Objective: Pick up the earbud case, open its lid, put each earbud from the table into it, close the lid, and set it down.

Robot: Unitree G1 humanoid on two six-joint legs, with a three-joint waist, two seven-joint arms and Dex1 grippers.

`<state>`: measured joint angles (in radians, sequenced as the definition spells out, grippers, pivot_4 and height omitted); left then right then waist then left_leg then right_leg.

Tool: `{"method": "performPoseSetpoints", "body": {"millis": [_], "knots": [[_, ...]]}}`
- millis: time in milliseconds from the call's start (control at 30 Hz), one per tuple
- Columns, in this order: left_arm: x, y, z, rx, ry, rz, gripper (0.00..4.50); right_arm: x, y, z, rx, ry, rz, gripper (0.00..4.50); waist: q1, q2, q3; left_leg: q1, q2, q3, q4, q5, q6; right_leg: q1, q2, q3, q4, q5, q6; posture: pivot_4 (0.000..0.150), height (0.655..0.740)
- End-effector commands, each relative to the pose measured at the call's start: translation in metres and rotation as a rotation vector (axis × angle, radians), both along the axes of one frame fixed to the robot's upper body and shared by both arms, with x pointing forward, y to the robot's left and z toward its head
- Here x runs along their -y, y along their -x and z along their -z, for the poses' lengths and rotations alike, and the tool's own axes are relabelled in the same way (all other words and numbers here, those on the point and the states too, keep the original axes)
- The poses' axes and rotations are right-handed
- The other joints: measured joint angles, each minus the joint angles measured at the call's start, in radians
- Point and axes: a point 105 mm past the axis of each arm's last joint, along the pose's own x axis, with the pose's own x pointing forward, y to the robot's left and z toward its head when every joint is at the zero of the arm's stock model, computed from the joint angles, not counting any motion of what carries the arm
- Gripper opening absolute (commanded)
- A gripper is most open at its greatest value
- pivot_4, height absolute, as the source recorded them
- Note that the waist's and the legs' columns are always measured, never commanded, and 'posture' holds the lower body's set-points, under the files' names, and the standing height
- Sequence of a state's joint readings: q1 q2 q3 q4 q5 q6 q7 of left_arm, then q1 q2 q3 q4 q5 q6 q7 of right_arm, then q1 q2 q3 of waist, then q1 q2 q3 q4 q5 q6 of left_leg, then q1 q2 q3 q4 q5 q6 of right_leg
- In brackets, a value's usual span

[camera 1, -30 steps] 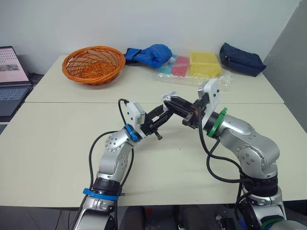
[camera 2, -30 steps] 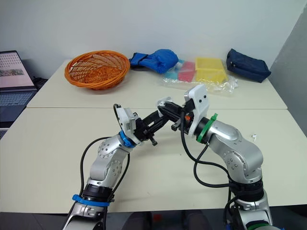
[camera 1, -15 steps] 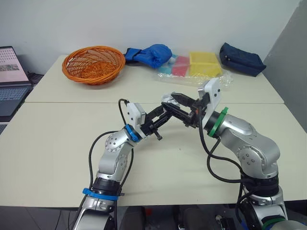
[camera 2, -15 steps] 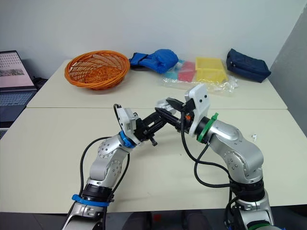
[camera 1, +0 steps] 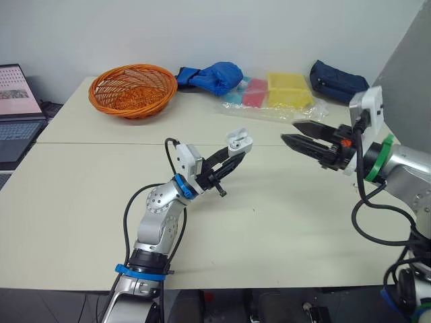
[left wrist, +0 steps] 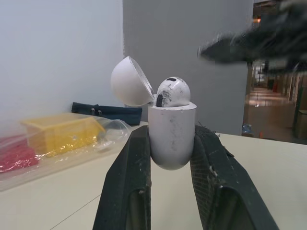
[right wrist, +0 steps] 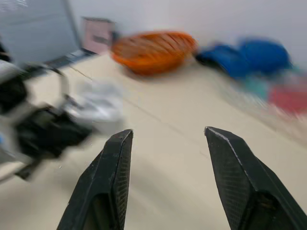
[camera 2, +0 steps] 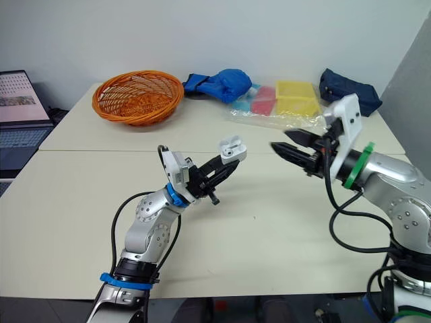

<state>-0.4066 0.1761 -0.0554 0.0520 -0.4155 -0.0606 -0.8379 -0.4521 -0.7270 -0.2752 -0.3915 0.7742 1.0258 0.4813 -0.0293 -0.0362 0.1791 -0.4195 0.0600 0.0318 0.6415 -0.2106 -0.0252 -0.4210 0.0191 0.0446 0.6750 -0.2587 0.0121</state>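
left gripper (camera 2: 229, 159) is clamped on the earbud case (left wrist: 171, 136), held upright between its fingers above the table (camera 1: 283, 222). lid (left wrist: 130, 82) tipped open, one earbud (left wrist: 172, 92) seated inside. right gripper (right wrist: 168, 131) is well apart from the case, fingers about half open.

Plain white wall (camera 1: 283, 27) behind, evenly lit. Cream counter (camera 1: 74, 222) made of two tops butted together, with the seam (camera 1: 101, 143) running across. Grey panel (camera 1: 412, 60) at the right edge. Open laptop (camera 1: 17, 101) on a separate desk, far left.
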Motion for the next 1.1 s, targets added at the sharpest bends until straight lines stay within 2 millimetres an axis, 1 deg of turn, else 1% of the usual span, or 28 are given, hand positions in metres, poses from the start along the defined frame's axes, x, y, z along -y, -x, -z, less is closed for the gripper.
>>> {"method": "performPoseSetpoints", "body": {"millis": [33,133,200,233,267,300,367,467,533,600,700,833,933,1033,1100], "knots": [[-0.001,0.002,-0.011,0.052,0.019,-0.004,0.74,0.048,-0.01,0.02,-0.055,0.088,0.236,2.46,0.0,0.0,0.0,0.0,0.0,0.0,0.0,0.0,0.0,0.0,0.0,0.0,0.0,0.0,0.0,0.15,0.74],[0.001,0.003,-0.011,0.053,0.016,0.001,0.74,0.073,-0.013,0.042,-0.102,0.121,0.355,2.46,-0.002,0.0,0.0,0.0,0.0,0.001,0.0,0.0,0.0,0.0,0.0,0.0,0.0,0.0,0.0,0.15,0.74],[0.001,0.004,-0.011,0.055,0.014,0.003,0.74,0.087,-0.015,0.052,-0.136,0.119,0.438,2.46,-0.006,0.0,0.0,0.001,0.0,0.001,0.0,0.0,0.0,-0.001,0.001,0.0,0.0,0.0,0.0,0.15,0.74],[0.001,0.004,-0.012,0.057,0.013,0.003,0.74,0.1,-0.015,0.061,-0.163,0.108,0.52,2.46,-0.006,0.0,0.0,0.001,0.0,0.001,-0.001,0.0,0.0,-0.001,0.001,0.0,0.001,0.0,0.0,0.15,0.74],[0.001,0.003,-0.013,0.059,0.012,0.002,0.74,0.113,-0.016,0.07,-0.171,0.139,0.583,2.46,-0.005,0.0,0.0,0.002,0.0,0.001,-0.001,0.0,0.0,0.0,0.002,0.0,0.001,0.0,0.0,0.15,0.74],[0.001,0.003,-0.013,0.059,0.01,0.001,0.74,0.121,-0.015,0.077,-0.175,0.165,0.624,2.46,-0.003,0.0,0.0,0.002,0.001,0.0,0.0,0.0,0.0,0.0,0.002,0.0,0.001,0.0,0.0,0.15,0.74],[0.001,0.003,-0.013,0.06,0.007,-0.001,0.74,0.13,-0.015,0.089,-0.198,0.179,0.664,2.46,-0.002,0.0,0.0,0.002,0.0,0.0,0.0,0.0,0.0,0.0,0.002,0.0,0.001,0.0,0.0,0.15,0.74],[0.001,0.004,-0.013,0.059,0.0,0.004,0.74,0.135,-0.017,0.099,-0.221,0.176,0.69,2.46,-0.002,0.0,0.0,0.001,0.0,0.001,0.0,0.0,0.0,0.0,0.001,0.0,0.001,0.0,0.0,0.15,0.74],[0.002,0.004,-0.013,0.057,-0.002,0.008,0.74,0.14,-0.021,0.109,-0.243,0.14,0.74,2.46,-0.007,0.0,0.0,0.002,0.0,0.002,0.0,0.0,0.0,0.0,0.001,0.0,0.001,0.0,0.001,0.15,0.74],[0.003,0.004,-0.013,0.057,-0.002,0.009,0.74,0.145,-0.025,0.114,-0.245,0.131,0.778,2.46,-0.006,0.001,0.0,0.002,0.0,0.003,0.0,0.0,0.0,0.0,0.002,0.0,0.001,0.0,0.001,0.15,0.74],[0.002,0.004,-0.014,0.058,-0.005,0.01,0.74,0.148,-0.03,0.114,-0.232,0.119,0.794,2.46,-0.005,0.001,0.0,0.002,0.0,0.002,0.0,0.0,0.0,0.0,0.002,0.0,0.002,0.0,0.001,0.15,0.74],[0.002,0.003,-0.015,0.059,-0.008,0.012,0.74,0.144,-0.037,0.116,-0.241,0.106,0.782,2.46,-0.005,0.001,0.0,0.002,0.0,0.003,0.0,0.0,0.0,0.0,0.002,0.0,0.002,0.0,0.001,0.15,0.74],[0.002,0.004,-0.015,0.06,-0.009,0.014,0.74,0.145,-0.038,0.12,-0.255,0.11,0.785,2.46,-0.005,0.001,0.0,0.002,0.0,0.002,0.0,0.0,0.0,0.0,0.002,0.0,0.001,0.0,0.001,0.15,0.74],[0.0,0.004,-0.014,0.058,-0.013,0.011,0.74,0.148,-0.035,0.125,-0.297,0.102,0.81,2.46,-0.005,0.001,0.0,0.002,0.0,0.002,0.0,0.0,0.0,0.0,0.002,0.0,0.001,0.0,0.001,0.15,0.74],[0.0,0.004,-0.014,0.058,-0.015,0.009,0.74,0.149,-0.032,0.129,-0.321,0.089,0.827,2.1,-0.003,0.001,0.0,0.002,0.0,0.002,0.0,0.0,0.0,0.0,0.002,0.0,0.001,0.001,0.001,0.15,0.74]]}}
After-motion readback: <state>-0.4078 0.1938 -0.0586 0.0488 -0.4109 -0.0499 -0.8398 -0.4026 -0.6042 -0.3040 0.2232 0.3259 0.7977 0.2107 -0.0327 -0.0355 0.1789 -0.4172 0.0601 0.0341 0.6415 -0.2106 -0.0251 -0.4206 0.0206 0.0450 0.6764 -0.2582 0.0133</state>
